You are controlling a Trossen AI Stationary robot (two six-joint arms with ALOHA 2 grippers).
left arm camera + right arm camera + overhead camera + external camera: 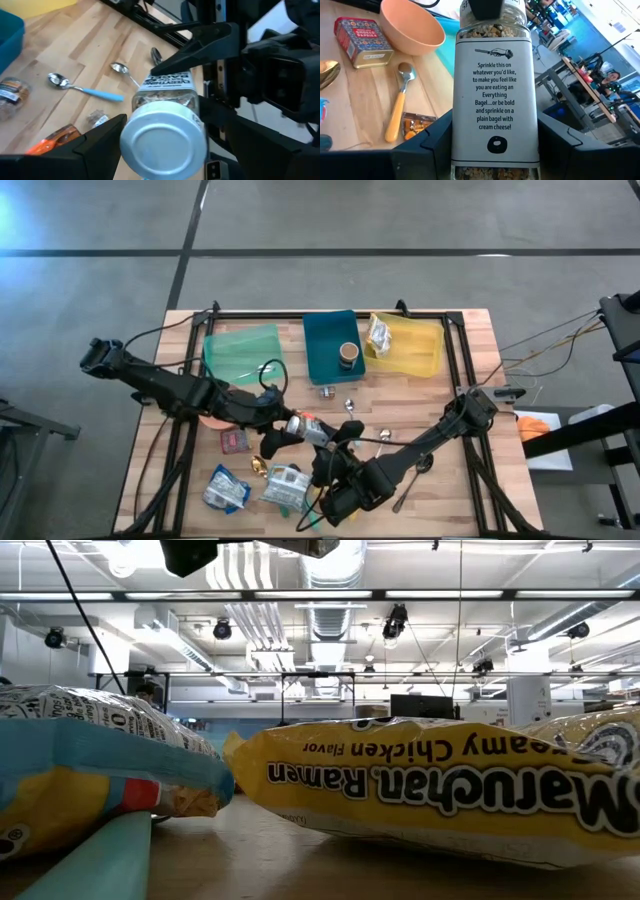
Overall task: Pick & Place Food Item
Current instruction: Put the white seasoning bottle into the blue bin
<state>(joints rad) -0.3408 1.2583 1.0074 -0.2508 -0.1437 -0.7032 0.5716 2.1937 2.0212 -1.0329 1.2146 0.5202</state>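
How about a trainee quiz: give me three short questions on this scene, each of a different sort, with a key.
1. True or false: the seasoning jar lies inside the teal bin.
2. Which bin holds the silvery packet? A the green bin, B the teal bin, C the yellow bin.
3. What is the right hand gripping?

Key: 1 false, it is held up off the table. 2 C. 3 the seasoning jar.
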